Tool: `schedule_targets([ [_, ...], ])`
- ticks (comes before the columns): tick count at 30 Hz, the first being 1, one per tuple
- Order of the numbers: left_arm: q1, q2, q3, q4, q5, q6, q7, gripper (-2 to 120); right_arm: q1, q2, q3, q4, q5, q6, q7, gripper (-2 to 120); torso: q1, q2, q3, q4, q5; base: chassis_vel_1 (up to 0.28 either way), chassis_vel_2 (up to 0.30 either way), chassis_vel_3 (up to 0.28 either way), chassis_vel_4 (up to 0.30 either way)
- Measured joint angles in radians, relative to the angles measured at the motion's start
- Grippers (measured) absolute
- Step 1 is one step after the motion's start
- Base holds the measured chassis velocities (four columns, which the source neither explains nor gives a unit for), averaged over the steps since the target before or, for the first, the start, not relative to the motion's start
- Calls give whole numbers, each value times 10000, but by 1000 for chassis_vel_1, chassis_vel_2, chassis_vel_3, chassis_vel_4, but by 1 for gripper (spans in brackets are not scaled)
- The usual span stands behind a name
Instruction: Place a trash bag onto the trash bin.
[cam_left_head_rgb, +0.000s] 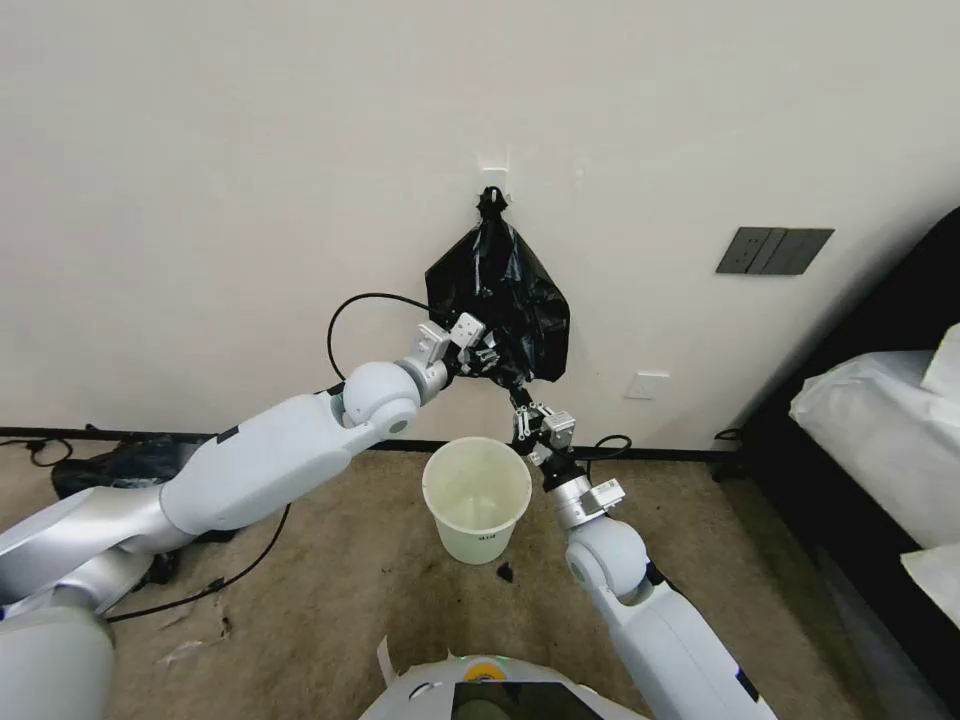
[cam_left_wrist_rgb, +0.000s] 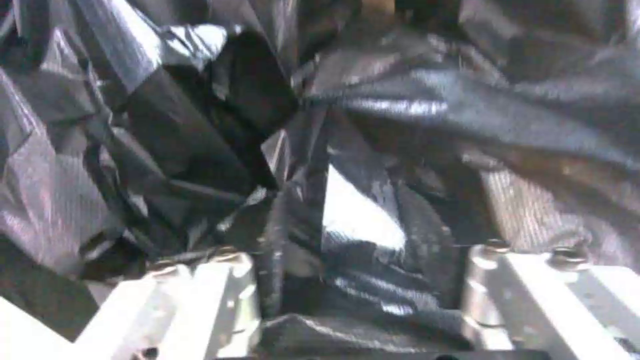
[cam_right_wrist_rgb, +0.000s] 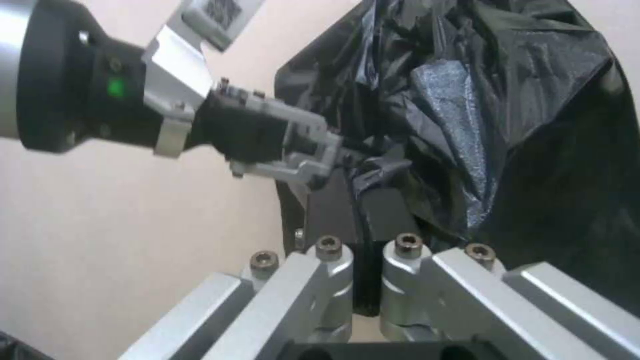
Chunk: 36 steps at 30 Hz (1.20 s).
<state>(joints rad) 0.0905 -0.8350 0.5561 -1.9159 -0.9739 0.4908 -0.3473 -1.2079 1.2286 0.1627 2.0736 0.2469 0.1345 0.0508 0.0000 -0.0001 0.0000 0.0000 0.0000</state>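
At upper centre of the head view the trash bag hangs from a wall hook, so both arms reach up. The right gripper pinches its lower film and the left gripper is closing on it, seemingly to pull it free. The trash bin waits open just below, ready to receive it

arms: glossy white, ball joints | wrists: black, green LED | cable: black loop | claw links: silver, hex screws

Glossy black trash bag, cream-white trash bin, and mottled brown carpet.

Left tool tips buried in plastic
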Motion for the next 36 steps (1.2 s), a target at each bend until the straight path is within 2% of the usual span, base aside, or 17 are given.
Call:
schedule_targets([
  [2, -16, -11, 13, 16, -2, 52, -37, 37, 2, -7, 14, 16, 26, -7, 2, 0, 0, 0, 0, 0, 0, 0, 0, 0, 0],
  [5, -49, -72, 21, 130, -33, 189, -199, 23, 19, -23, 52, 68, 104, -33, 8, 0, 0, 1, 0, 0, 0, 0, 0, 0, 0],
  [7, -50, -99, 21, 192, -52, 190, -214, 19, 23, -28, 58, 75, 117, -37, 10, 0, 0, 0, 0, 0, 0, 0, 0, 0, 0],
  [11, -8, -203, -60, 329, -187, 156, -282, 0, 18, -50, 67, 119, 151, -46, 17, 0, 0, 1, 0, -1, 0, 0, 0, 0, 0],
  [17, 109, -225, -220, 323, -319, -50, -378, 0, 13, -72, 76, 127, 173, -50, 26, 0, 0, 0, 0, 0, 0, 0, 0, 0, 0],
  [23, 848, -93, -758, -15, -348, -1269, -377, 0, -92, -115, 61, 456, 416, -248, 54, 0, -1, 1, 0, 1, 0, 0, 0, 0, 0],
  [24, 1192, -37, -963, -196, -253, -1596, -377, 0, -223, -173, 99, 657, 631, -361, 54, 4, -1, 0, 0, 1, -3, 0, 0, 0, 0],
  [27, 1482, 7, -1136, -316, -77, -1844, -376, 0, -367, -228, 142, 840, 860, -472, 55, 9, -1, 1, 0, 0, 0, 0, 0, 0, 0],
  [28, 1801, 46, -1307, -403, 133, -2047, -379, 0, -526, -296, 182, 1076, 1092, -566, 65, 17, -1, 1, -1, -1, 0, 0, 0, 0, 0],
  [31, 2098, 81, -1478, -472, 452, -2303, -387, 0, -739, -394, 270, 1350, 1303, -677, 82, 24, -1, 1, 0, 0, -1, 0, 0, 0, 0],
  [32, 2392, 110, -1657, -550, 740, -2536, -405, 0, -922, -496, 363, 1597, 1497, -797, 110, 32, -1, 1, -1, 1, 0, 0, 0, 0, 0],
  [34, 2680, 127, -1863, -644, 967, -2698, -430, 0, -1101, -620, 472, 1867, 1710, -936, 173, 35, -1, 1, -1, -1, -1, 0, 0, 0, 0],
  [36, 3100, 137, -2254, -776, 1284, -2937, -477, 0, -1324, -813, 683, 2258, 1968, -1166, 290, 45, -2, 2, -1, -1, 1, 0, 0, 0, 0],
])
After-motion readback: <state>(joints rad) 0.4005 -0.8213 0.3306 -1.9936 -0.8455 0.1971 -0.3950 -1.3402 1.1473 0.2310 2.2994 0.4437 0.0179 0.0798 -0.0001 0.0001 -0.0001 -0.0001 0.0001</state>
